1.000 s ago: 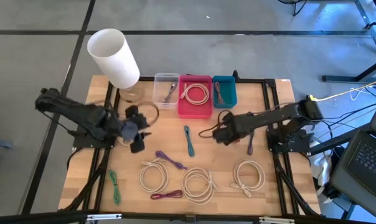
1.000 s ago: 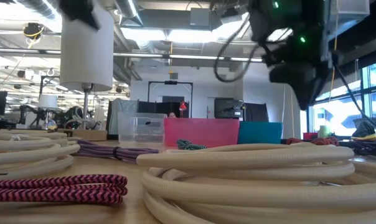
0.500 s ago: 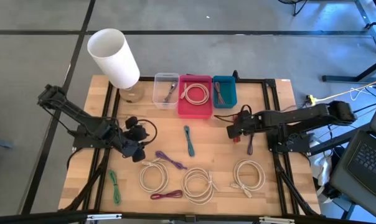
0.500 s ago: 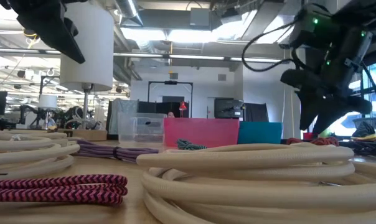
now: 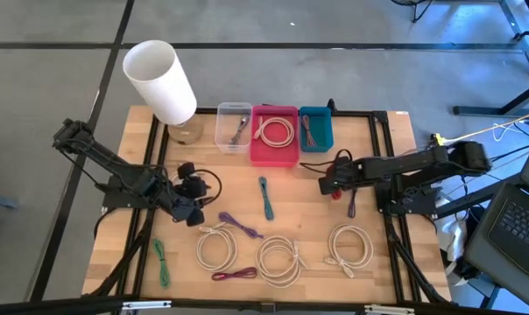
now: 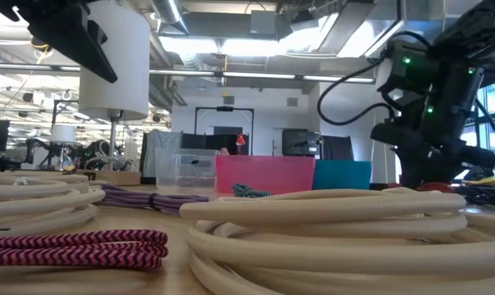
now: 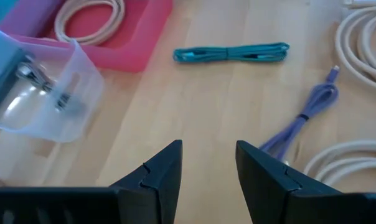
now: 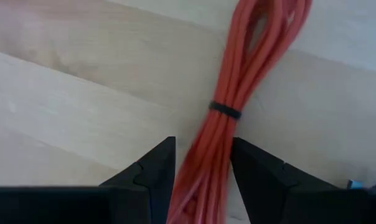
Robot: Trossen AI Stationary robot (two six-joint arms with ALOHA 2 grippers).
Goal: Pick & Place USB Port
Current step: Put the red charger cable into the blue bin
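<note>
Right end effector [image 8: 200, 165], fingers apart, straddles the soft, light red bundled cable [image 8: 238, 99] beside its black tie; grip there.

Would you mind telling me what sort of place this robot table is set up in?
Probably an open robotics lab or workshop. The low view shows exposed ceiling ducts and benches with equipment behind the table, and the high view shows a bare concrete floor and a laptop alongside.
</note>
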